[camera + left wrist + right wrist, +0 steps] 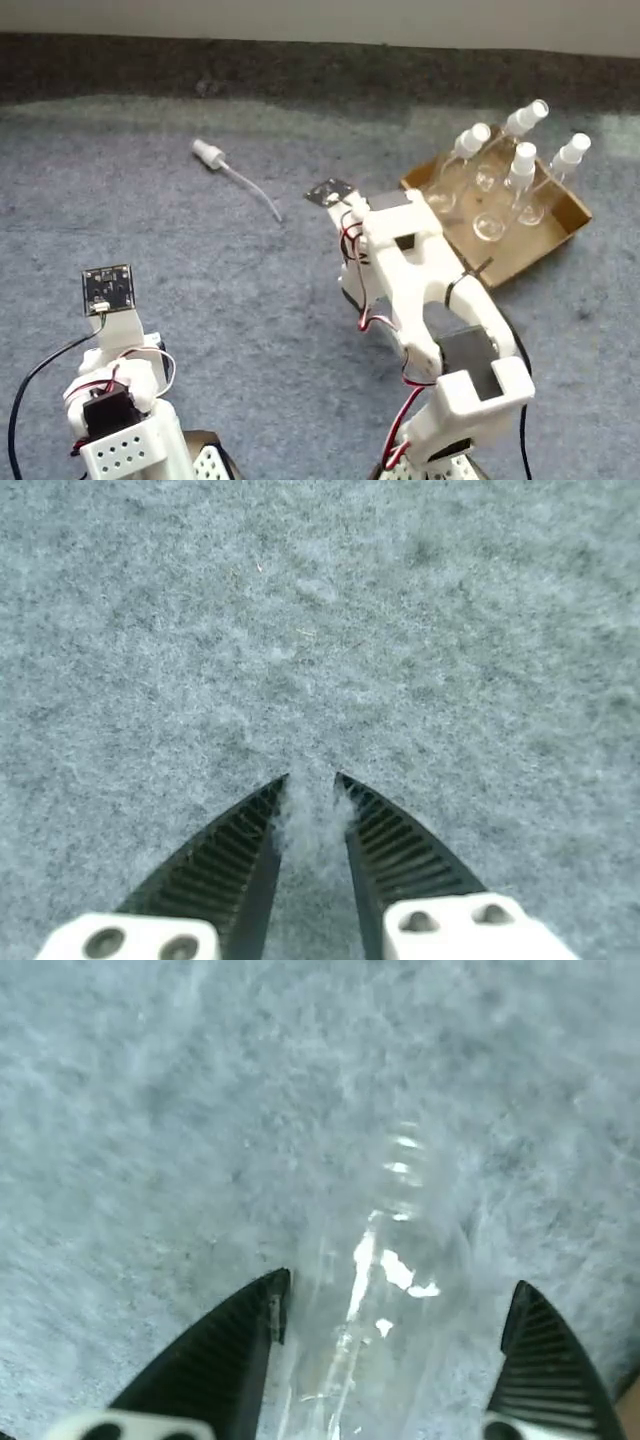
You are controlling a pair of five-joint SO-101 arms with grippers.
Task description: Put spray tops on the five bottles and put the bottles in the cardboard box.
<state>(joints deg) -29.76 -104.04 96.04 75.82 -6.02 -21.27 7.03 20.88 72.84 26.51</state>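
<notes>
Right gripper [400, 1282]: jaws wide apart, straddling clear uncapped plastic bottle [385, 1350] lying on grey felt mat [150, 1110]; not clamped. Left gripper [312, 777]: jaws narrowly apart, holding nothing.

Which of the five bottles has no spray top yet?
The clear bottle inside the open right gripper; the four bottles in the cardboard box all wear white spray tops.

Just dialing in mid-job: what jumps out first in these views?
Four capped bottles stand in the cardboard box at the high view's upper right. A loose spray top lies on the grey carpet to its left, and an uncapped clear bottle sits inside the open right claw.
</notes>
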